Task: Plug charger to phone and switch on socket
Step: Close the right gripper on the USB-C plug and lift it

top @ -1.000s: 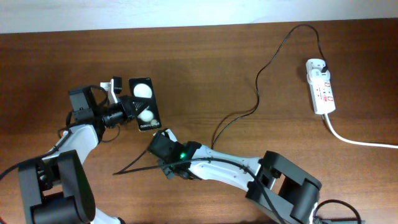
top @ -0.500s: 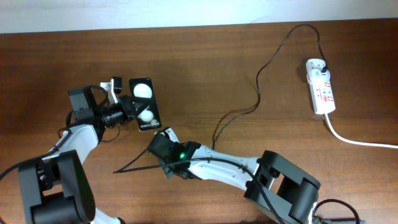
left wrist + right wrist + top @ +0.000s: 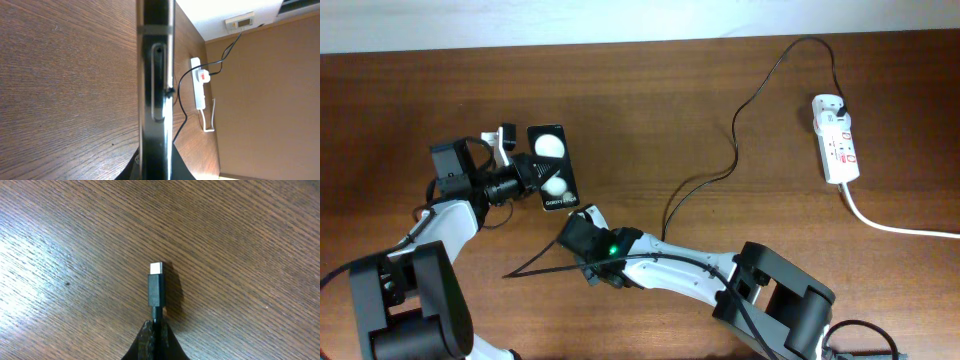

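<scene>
Your left jaws are closed on the phone [image 3: 548,163], gripping it at one long edge over the left part of the desk [image 3: 650,90]. From overhead, its face with two white spots and small white letters looks up, and in the left wrist view you see it only edge-on, as a dark bar in the middle of the picture. The phone does not touch the desk. Your right jaws are closed too, holding the charger [image 3: 734,150] on its thin cable just behind the connector [image 3: 156,287]. The connector sticks out in front of the jaws, over the wood, with its light metal tip pointing away from the camera. From overhead these jaws are just below the lettered end of the phone, near it but apart. From under the right arm [image 3: 690,272] the cable runs up and to the right in loose bends to the plug [image 3: 842,104], which sits in the far end of the socket [image 3: 837,145]. The socket lies at the right side of the desk, well apart from the phone, and its white cord [image 3: 890,225] leaves toward the right edge.
</scene>
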You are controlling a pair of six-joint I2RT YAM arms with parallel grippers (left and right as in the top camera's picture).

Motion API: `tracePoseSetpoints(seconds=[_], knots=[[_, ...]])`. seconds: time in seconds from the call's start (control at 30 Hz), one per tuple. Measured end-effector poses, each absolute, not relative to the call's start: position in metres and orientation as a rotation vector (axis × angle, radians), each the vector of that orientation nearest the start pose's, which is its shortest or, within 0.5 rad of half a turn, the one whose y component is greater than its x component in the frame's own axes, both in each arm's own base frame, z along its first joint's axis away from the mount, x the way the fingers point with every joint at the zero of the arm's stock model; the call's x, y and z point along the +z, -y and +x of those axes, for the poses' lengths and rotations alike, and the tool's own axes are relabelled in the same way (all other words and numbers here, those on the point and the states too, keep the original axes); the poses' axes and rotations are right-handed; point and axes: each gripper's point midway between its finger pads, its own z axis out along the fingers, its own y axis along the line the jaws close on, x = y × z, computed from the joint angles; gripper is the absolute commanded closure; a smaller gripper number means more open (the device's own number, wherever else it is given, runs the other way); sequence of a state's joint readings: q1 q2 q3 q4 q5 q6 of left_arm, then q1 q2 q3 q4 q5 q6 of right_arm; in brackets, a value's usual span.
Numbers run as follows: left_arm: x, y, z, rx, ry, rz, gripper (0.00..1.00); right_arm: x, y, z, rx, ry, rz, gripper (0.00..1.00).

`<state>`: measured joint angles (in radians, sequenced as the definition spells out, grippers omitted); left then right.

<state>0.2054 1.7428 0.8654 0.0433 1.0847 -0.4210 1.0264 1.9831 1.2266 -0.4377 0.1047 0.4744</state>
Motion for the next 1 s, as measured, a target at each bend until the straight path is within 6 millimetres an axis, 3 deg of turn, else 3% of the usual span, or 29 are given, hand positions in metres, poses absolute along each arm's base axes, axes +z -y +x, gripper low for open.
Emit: tracePoseSetpoints(seconds=[0.13,0.23,0.47,0.53,0.67,0.73,0.87,1.0], knots=[[0.109,0.073,0.395,-1.392,-2.220,-0.187,1.00,0.011,-0.352,0.231,0.229,-2.726,-0.748,0.96],[0.111,0.074,0.394,-1.407,-2.214,-0.182,1.00,0.059,-0.341,0.223,0.278,-2.713,-0.712,0.96],[0.119,0.076,0.392,-1.453,-2.182,-0.149,1.00,0.103,-0.324,0.206,0.364,-2.692,-0.708,0.96],[0.122,0.079,0.389,-1.489,-2.171,-0.130,1.00,0.102,-0.313,0.197,0.390,-2.680,-0.707,0.96],[0.115,0.084,0.374,-1.531,-2.174,-0.134,1.00,0.109,-0.320,0.188,0.605,-2.581,-0.674,0.96],[0.116,0.086,0.364,-1.542,-2.176,-0.147,1.00,0.101,-0.322,0.183,0.672,-2.571,-0.657,0.96],[0.141,0.086,0.366,-1.507,-2.115,-0.083,1.00,0.087,-0.325,0.175,0.754,-2.572,-0.645,0.96],[0.145,0.084,0.370,-1.477,-2.099,-0.071,1.00,0.089,-0.329,0.176,0.789,-2.551,-0.635,0.96]])
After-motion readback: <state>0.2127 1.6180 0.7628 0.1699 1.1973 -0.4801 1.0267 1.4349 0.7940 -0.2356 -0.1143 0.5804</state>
